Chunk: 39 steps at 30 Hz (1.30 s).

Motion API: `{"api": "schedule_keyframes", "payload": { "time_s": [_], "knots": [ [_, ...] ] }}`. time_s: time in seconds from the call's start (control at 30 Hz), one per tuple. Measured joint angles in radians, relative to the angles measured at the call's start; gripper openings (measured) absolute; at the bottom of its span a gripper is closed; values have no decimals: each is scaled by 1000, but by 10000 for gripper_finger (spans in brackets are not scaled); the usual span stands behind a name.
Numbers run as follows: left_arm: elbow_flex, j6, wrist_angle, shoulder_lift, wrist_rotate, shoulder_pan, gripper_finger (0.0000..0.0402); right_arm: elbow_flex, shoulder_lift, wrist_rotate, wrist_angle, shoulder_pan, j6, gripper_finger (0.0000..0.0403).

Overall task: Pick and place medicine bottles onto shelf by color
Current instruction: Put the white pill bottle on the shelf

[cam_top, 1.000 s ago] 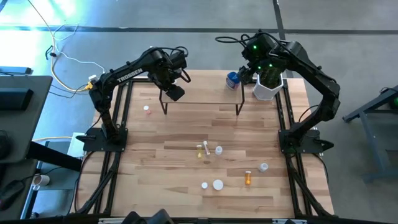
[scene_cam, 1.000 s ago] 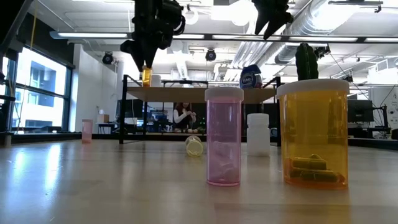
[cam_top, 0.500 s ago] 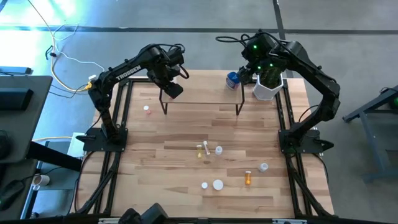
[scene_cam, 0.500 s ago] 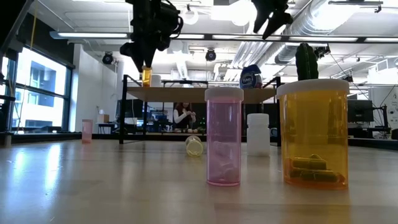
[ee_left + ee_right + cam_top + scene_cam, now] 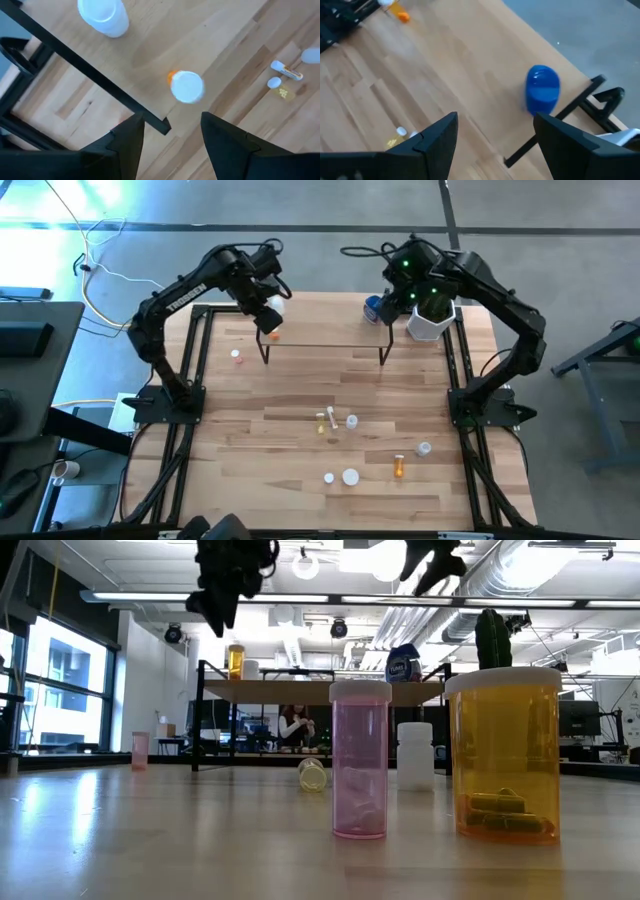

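The shelf point(image 5: 325, 330) stands at the table's far side on thin black legs. At its left end an orange bottle point(image 5: 186, 86) with a white cap stands upright next to a white bottle point(image 5: 102, 15). My left gripper point(image 5: 172, 130) hovers open above them, touching nothing; the low view shows it point(image 5: 215, 605) well clear of the orange bottle point(image 5: 235, 660). A blue jar point(image 5: 542, 90) stands on the shelf's right end. My right gripper point(image 5: 495, 125) hangs open above and beside it. Several more bottles point(image 5: 350, 476) stand or lie on the near half of the table.
A white pot with a green plant point(image 5: 430, 320) stands at the shelf's right end, close to my right arm. A pink bottle point(image 5: 236, 355) stands alone left of the shelf. In the low view a pink bottle point(image 5: 360, 760) and an orange bottle point(image 5: 503, 755) stand closest.
My left gripper has come off the orange bottle and risen, drawing back toward the table's far left. The orange bottle stays upright on the shelf's left end. My right gripper has shifted slightly toward the left above the blue jar.
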Motion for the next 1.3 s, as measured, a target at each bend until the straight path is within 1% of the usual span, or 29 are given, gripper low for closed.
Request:
{"api": "schedule_keyframes", "payload": {
  "time_s": [0.13,0.27,0.37,0.5,0.6,0.7,0.87,1.0,1.17,1.3],
  "knots": [
    [0,23,1,-37,0,-2,184,0,0,4,-13,44,7,249],
    [0,50,2,-62,1,-9,184,-14,-1,31,-42,91,7,249],
    [0,52,3,-81,11,-9,184,-57,-1,31,-45,124,7,249],
    [-9,53,21,-99,47,-23,184,-150,-1,29,-42,169,26,249],
    [-77,43,101,-141,107,-40,184,-214,-1,18,-16,209,37,249],
    [-176,-5,205,-191,148,-71,184,-268,-4,2,28,255,32,249],
    [-330,-105,344,-284,156,-143,184,-353,-29,-43,116,316,-12,249],
    [-445,-202,486,-353,156,-203,184,-434,-46,-84,183,347,-74,249],
    [-569,-265,665,-431,153,-293,184,-523,-51,-172,271,375,-148,249],
    [-643,-333,786,-480,145,-360,184,-587,-51,-208,356,412,-200,249]
  ]
}}
